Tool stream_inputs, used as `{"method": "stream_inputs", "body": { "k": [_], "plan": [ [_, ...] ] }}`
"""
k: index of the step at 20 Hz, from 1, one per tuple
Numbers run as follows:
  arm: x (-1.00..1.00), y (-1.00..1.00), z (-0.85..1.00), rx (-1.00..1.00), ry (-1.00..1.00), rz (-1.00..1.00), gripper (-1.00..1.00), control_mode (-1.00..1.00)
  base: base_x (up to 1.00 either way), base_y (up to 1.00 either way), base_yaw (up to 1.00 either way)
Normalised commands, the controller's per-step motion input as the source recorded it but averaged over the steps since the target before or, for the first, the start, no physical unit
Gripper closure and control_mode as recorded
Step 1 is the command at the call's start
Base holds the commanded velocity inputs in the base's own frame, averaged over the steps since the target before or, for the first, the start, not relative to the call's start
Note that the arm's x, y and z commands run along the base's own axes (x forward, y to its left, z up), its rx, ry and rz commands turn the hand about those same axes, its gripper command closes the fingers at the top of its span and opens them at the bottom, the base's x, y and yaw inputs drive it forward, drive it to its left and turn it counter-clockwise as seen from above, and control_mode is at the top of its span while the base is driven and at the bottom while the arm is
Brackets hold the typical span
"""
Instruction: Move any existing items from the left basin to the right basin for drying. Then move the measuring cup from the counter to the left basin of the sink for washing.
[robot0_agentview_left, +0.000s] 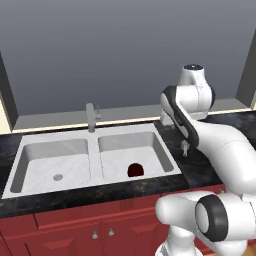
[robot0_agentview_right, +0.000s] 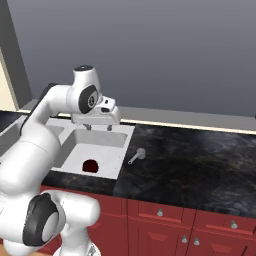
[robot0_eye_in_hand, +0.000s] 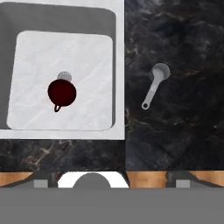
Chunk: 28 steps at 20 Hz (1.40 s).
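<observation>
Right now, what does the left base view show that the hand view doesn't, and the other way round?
Against the hand view, the left base view adds the left basin with its round drain, the faucet behind the divider, and the red cabinet fronts. The hand view, looking straight down, adds the second drain peeking out beside the dark red object, plus that object's small loop handle. Both share the right basin holding the dark red object, and the measuring cup lying on the counter beside that basin.
</observation>
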Motion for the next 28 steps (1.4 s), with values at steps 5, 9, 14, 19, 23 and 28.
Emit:
{"method": "stream_inputs", "body": {
  "k": [5, 9, 14, 19, 23, 28],
  "plan": [
    [-0.02, -0.56, -0.77, -0.06, 0.14, -0.13, -1.0, -1.0, 0.0, 0.0, 0.0],
    [-0.03, -0.19, -0.09, 0.05, 0.03, -0.06, -1.0, -1.0, 0.0, 0.0, 0.0],
    [0.17, -0.43, -0.15, 0.04, 0.01, 0.0, -1.0, -1.0, 0.0, 0.0, 0.0],
    [0.27, -0.33, -0.5, 0.01, 0.02, 0.0, -1.0, -1.0, 0.0, 0.0, 0.0],
    [0.38, -0.15, -0.49, 0.0, 0.05, 0.0, -1.0, -1.0, 0.0, 0.0, 0.0],
    [0.3, -0.02, -0.3, 0.01, 0.02, 0.0, -1.0, -1.0, 0.0, 0.0, 0.0]
  ]
}}
